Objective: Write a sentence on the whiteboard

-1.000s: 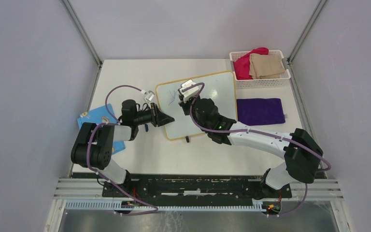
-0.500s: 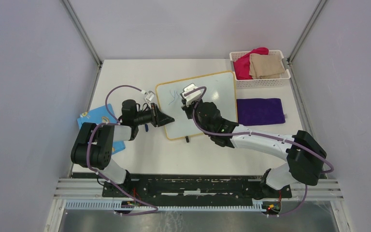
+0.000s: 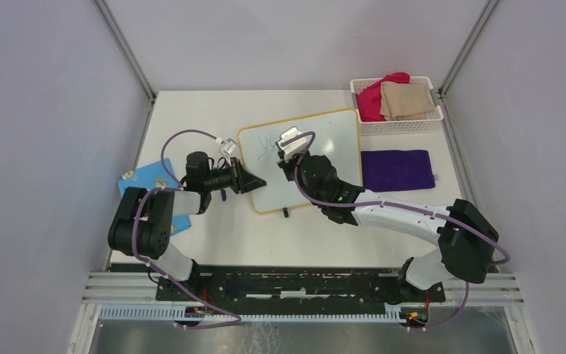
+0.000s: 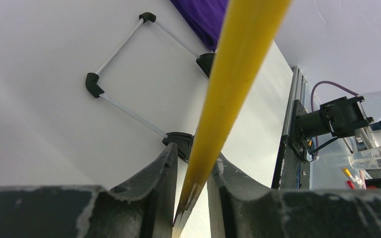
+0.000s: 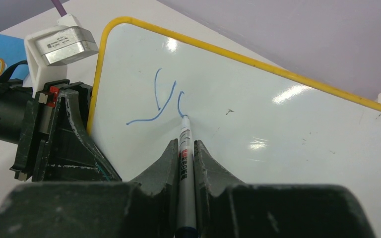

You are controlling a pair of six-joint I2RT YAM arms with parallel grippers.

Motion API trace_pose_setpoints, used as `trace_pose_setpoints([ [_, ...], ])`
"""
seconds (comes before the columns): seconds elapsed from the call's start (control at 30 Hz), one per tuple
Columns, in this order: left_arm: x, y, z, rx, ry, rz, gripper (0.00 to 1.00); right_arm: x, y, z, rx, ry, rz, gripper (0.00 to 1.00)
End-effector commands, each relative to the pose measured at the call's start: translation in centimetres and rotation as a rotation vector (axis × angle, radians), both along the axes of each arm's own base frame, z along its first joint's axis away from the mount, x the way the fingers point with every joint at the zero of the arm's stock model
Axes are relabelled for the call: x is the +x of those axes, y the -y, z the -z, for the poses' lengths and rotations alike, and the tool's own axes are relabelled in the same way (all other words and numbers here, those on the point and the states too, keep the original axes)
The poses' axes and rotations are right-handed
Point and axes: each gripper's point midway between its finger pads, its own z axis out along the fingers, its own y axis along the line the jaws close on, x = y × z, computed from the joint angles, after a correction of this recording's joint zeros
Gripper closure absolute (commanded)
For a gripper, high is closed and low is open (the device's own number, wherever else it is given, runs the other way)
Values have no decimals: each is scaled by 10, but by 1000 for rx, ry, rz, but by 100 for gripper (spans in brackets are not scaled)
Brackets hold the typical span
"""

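Observation:
The whiteboard (image 3: 328, 144) with a yellow rim lies tilted at the table's middle. My left gripper (image 3: 255, 182) is shut on its left rim; in the left wrist view the fingers (image 4: 166, 168) clamp the yellow rim (image 4: 228, 84), with the board's underside and black feet (image 4: 93, 85) beyond. My right gripper (image 3: 289, 152) is shut on a silver marker (image 5: 184, 148) whose tip touches the board (image 5: 278, 124). Of the sentence, only a blue "y" (image 5: 158, 101) and a short curved stroke (image 5: 179, 101) beside it show.
A white basket (image 3: 429, 124) with red and beige cloths stands at the back right. A purple cloth (image 3: 398, 169) lies right of the board. A blue card (image 3: 146, 181) lies at the left, under my left arm.
My right gripper has shifted slightly nearer and rightward on the board with the marker, and a short stroke now shows beside the "y". My left gripper has not moved.

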Motion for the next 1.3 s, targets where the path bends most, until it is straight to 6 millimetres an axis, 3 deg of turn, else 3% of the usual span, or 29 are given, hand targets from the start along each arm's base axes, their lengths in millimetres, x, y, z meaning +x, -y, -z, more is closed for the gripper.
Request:
trace_pose_setpoints([
  [0.0,10,-5,6,55,39,-37,66,12,11,-30,33,51,66,100],
  [0.63,9,-4,7,60,39,-32,66,18,-1,-46,46,74,54,100],
  [1.27,10,-4,8,70,37,-32,66,12,-16,-33,29,38,-30,100],
])
